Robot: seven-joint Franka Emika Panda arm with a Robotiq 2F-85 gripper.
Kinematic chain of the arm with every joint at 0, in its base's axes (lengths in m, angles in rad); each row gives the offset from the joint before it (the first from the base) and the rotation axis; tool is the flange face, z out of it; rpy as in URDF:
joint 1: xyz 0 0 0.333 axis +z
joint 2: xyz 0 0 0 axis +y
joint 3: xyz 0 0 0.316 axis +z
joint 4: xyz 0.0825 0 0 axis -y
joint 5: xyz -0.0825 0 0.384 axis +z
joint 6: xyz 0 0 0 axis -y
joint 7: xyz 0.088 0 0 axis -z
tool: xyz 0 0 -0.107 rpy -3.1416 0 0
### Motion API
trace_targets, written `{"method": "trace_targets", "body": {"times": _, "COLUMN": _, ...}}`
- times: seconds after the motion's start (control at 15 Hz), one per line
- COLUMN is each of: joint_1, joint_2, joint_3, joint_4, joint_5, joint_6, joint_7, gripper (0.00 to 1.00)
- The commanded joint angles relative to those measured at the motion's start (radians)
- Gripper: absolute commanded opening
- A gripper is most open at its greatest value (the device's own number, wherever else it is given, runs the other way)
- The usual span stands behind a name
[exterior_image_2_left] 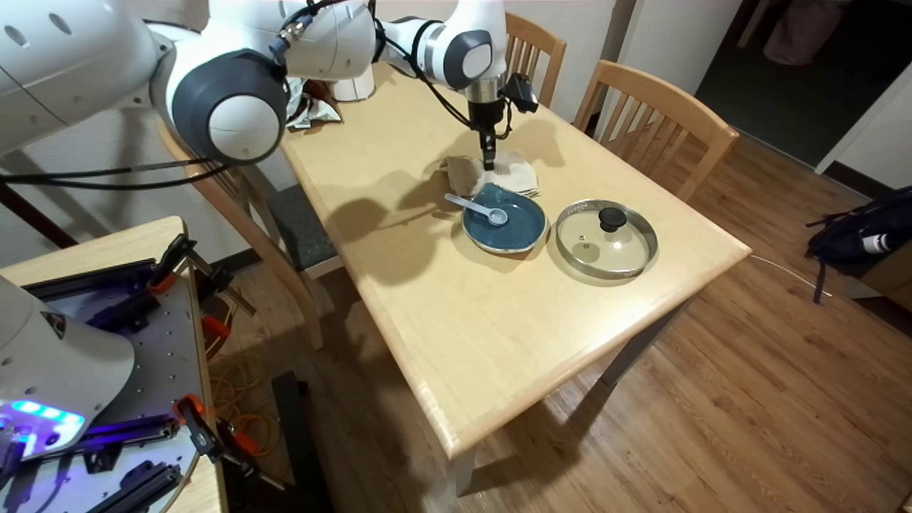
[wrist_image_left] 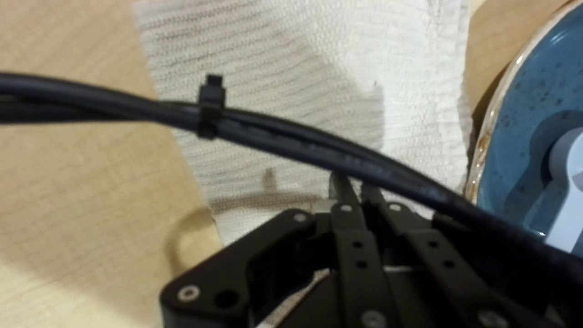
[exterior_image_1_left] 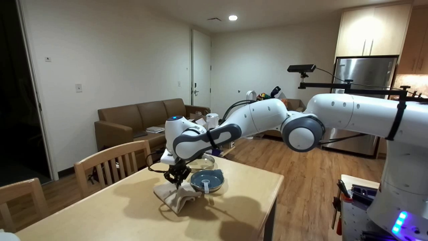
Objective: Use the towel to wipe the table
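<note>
Wrist view: towel (wrist_image_left: pixel 268 64) on table (wrist_image_left: pixel 86 191), which shows on its left; dish (wrist_image_left: pixel 505 127) just past its right edge | gripper (wrist_image_left: pixel 356 187) tips at towel, jaws close together, can't tell if all the way or pinching | 1 each: towel, dish, spoon (exterior_image_2_left: pixel 476 207), lid (exterior_image_2_left: pixel 602 249) | lid in both exterior views; couch (exterior_image_1_left: pixel 130 117) in an exterior view alone
</note>
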Motion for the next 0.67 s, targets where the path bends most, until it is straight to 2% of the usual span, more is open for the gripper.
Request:
{"method": "trace_targets", "body": {"times": 0.0, "joint_1": -0.002, "joint_2": 0.000, "joint_3": 0.009, "joint_4": 0.004, "joint_5": -0.010, "joint_6": -0.004, "joint_7": 0.002, "gripper": 0.07}}
{"method": "trace_targets", "body": {"times": 0.13, "joint_1": -0.001, "joint_2": 0.000, "joint_3": 0.009, "joint_4": 0.004, "joint_5": -0.010, "joint_6": -0.004, "joint_7": 0.002, "gripper": 0.07}}
{"method": "trace_targets", "body": {"times": 0.2, "joint_1": -0.001, "joint_2": 0.000, "joint_3": 0.009, "joint_4": 0.004, "joint_5": -0.010, "joint_6": -0.004, "joint_7": 0.002, "gripper": 0.02}}
{"method": "trace_targets", "body": {"times": 0.6, "joint_1": -0.011, "joint_2": 0.000, "joint_3": 0.064, "joint_4": 0.018, "joint_5": 0.015, "joint_6": -0.103, "joint_7": -0.117, "gripper": 0.02}}
